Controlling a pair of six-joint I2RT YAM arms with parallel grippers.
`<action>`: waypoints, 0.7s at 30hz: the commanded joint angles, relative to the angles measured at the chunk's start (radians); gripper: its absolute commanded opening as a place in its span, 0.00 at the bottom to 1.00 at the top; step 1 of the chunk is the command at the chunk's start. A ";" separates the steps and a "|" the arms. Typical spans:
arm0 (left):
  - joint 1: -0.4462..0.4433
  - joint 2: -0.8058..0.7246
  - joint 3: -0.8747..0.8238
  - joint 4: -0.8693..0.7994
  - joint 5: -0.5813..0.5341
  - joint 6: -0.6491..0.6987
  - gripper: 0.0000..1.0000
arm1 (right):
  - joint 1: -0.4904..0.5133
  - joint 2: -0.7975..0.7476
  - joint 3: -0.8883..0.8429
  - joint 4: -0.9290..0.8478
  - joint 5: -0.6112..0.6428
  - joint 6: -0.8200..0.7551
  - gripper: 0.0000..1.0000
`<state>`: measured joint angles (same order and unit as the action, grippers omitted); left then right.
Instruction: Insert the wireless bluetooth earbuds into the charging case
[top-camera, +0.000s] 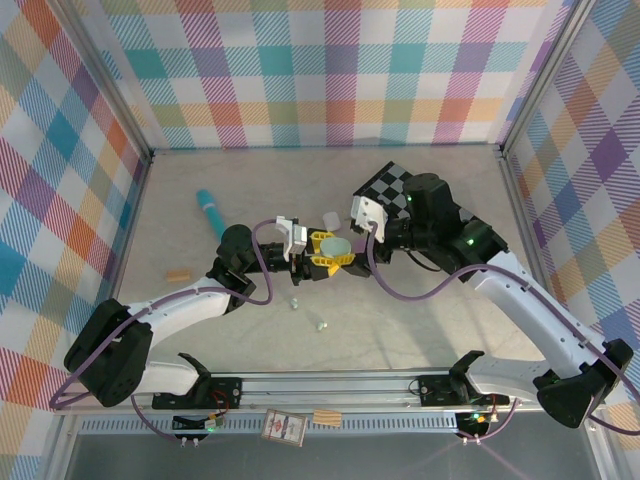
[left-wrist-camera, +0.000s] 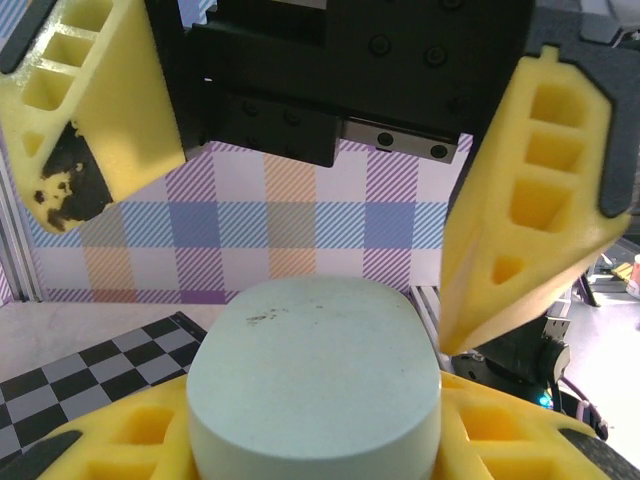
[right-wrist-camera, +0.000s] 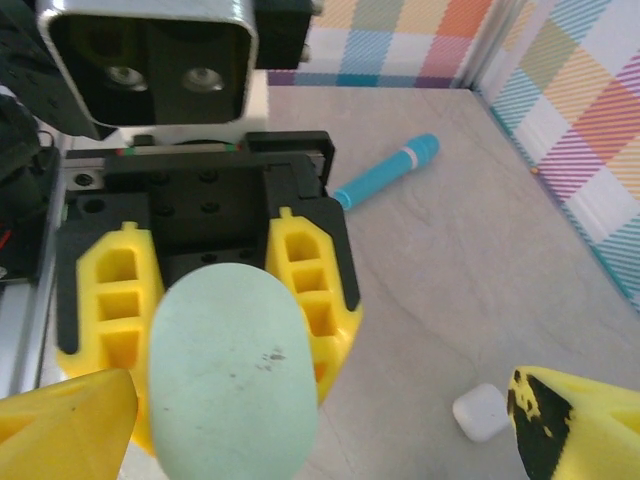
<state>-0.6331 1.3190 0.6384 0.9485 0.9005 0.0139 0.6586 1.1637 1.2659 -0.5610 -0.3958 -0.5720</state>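
tiny earbuds (top-camera: 295, 305) indistinct, case (right-wrist-camera: 232, 375) bottom cropped

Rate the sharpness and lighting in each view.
Top external: evenly lit, sharp, shadows faint. Left wrist: the mint case in the left gripper looks soft, no glare. Right wrist: fingertips of the right gripper blur at the bottom; the blue pen is crisp.

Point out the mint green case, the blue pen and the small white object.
mint green case (right-wrist-camera: 235, 390): right wrist view, middle of its broad face.
blue pen (right-wrist-camera: 385, 172): right wrist view, middle of its barrel.
small white object (right-wrist-camera: 480, 412): right wrist view, its top face.
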 joint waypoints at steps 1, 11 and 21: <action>-0.003 -0.020 0.010 0.045 0.031 -0.010 0.40 | 0.006 -0.007 -0.001 0.034 0.072 0.026 0.95; -0.002 -0.018 0.009 0.047 0.044 -0.009 0.40 | -0.039 -0.032 0.010 0.092 0.118 0.184 0.93; -0.002 -0.030 0.010 0.049 0.051 -0.014 0.40 | -0.064 -0.019 0.016 0.107 0.090 0.186 0.91</action>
<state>-0.6319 1.3190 0.6384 0.9417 0.9009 0.0101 0.6003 1.1378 1.2701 -0.4858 -0.3065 -0.3744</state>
